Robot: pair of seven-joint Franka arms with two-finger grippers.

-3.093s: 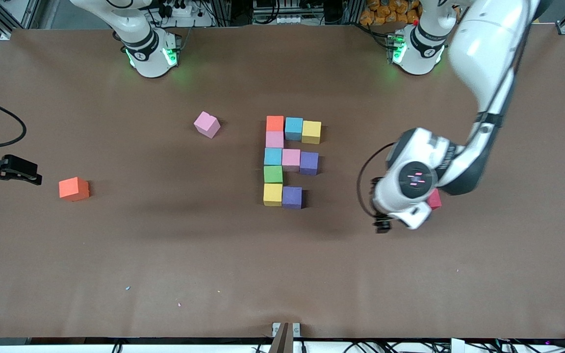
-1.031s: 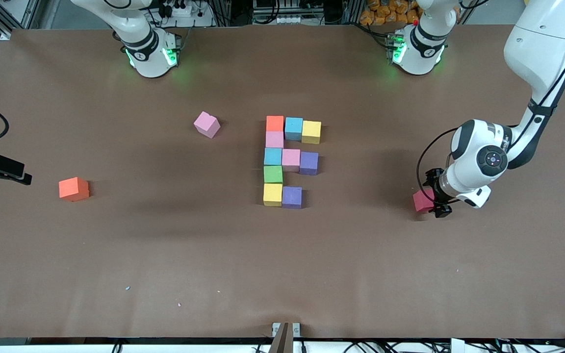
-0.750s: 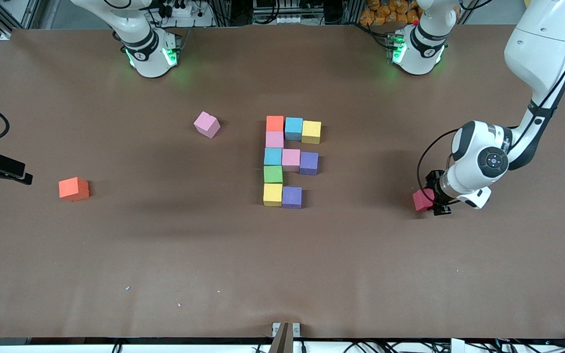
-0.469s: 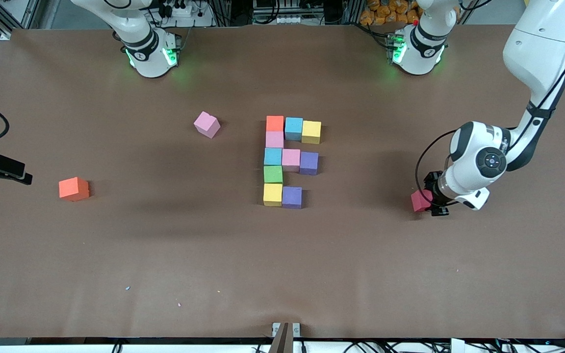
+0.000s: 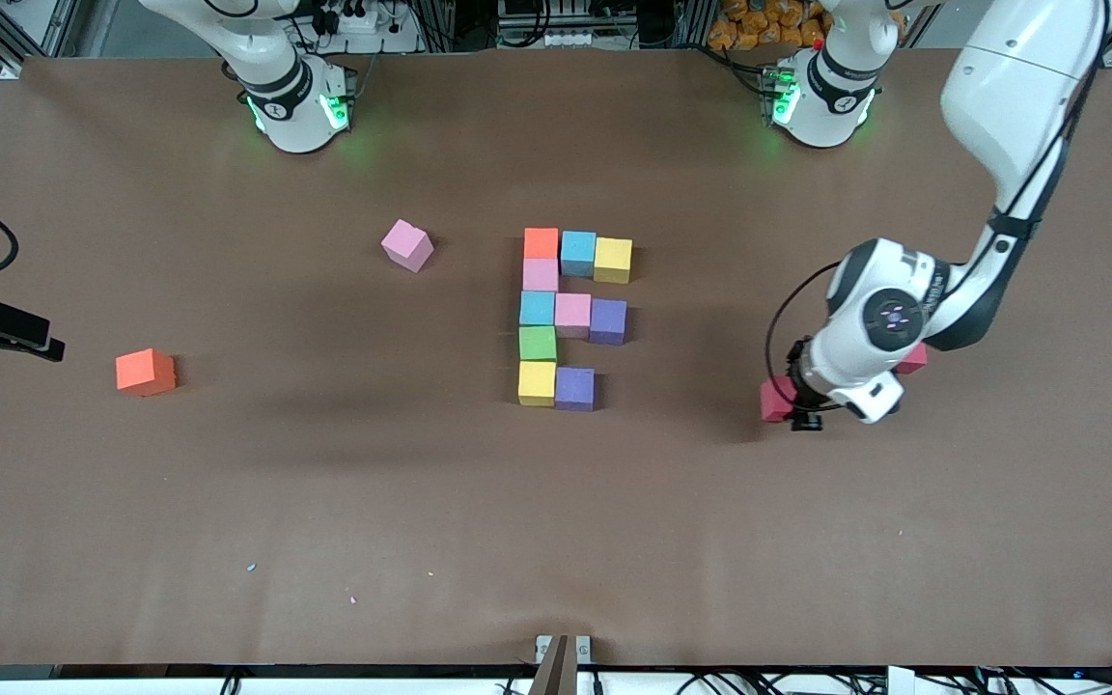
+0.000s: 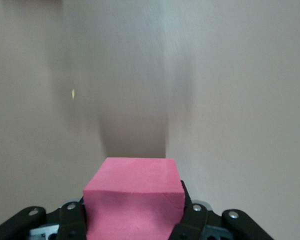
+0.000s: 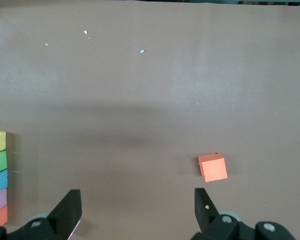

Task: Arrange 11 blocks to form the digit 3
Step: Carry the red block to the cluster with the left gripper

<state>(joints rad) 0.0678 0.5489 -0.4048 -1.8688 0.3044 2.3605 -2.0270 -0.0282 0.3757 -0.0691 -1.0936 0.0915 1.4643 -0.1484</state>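
**Red cube in my grip, one gap to fill**

My left gripper point(image 5: 792, 403) has its fingers point(image 6: 73, 224) clamped on the small red foam cube point(image 6: 134, 197), one on each side face, and I carry it above the bare brown counter point(image 5: 324, 502) toward the digit. The wrist view shows the cube's top edge well above my fingers, so the hold sits low on soft foam; I judge it could twist or slip if I swing fast.

Well apart from it lies the unfinished digit 3 of mixed-colour foam cubes point(image 5: 570, 319). Its nearest bar holds only a yellow cube point(image 5: 537, 382) and a purple cube point(image 5: 574, 388), so the slot beside the purple one looks like my target. Coming down crooked there would shove the purple cube and skew the row.

My right gripper point(image 7: 137, 210) waits, fingers spread wide and empty, near a loose orange foam cube point(image 5: 145, 372). A loose pink foam cube point(image 5: 407, 244) sits near the digit, farther from the camera.
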